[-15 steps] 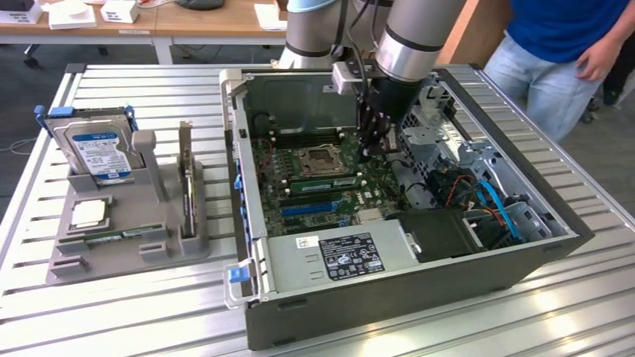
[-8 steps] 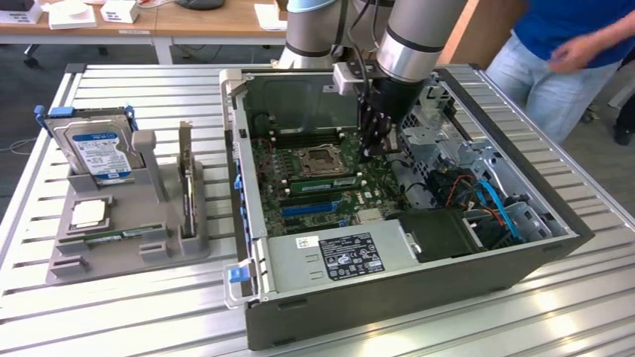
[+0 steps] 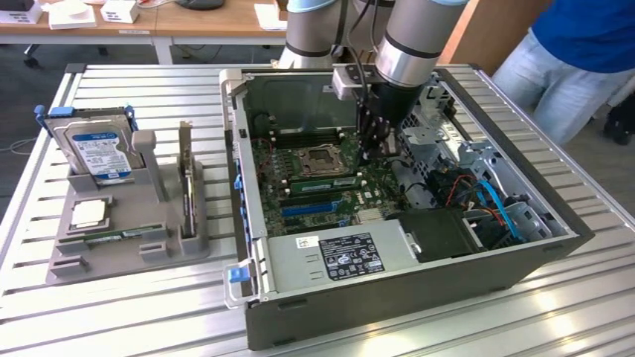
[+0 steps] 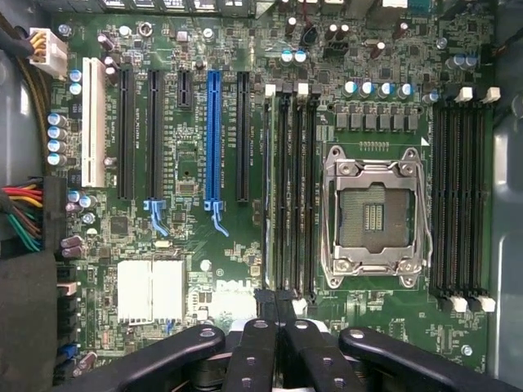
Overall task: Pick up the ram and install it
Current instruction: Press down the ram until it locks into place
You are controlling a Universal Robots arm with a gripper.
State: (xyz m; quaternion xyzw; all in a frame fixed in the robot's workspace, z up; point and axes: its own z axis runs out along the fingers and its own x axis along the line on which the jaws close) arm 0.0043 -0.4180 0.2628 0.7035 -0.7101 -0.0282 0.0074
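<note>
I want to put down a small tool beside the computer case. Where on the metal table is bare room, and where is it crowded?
The slatted table is bare in front of the grey holder and in front of the computer case. A narrow strip also lies free between them. Inside the case it is crowded: the arm stands over the motherboard, with cables nearby.

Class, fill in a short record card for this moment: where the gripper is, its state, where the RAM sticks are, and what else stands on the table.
gripper position: gripper inside the open computer case, over the motherboard beside the empty CPU socket
gripper state: shut
ram in case: a green ram stick lies in a slot near the socket
ram on holder: second ram stick in the grey holder
other items: hard drive upright in the holder
</note>
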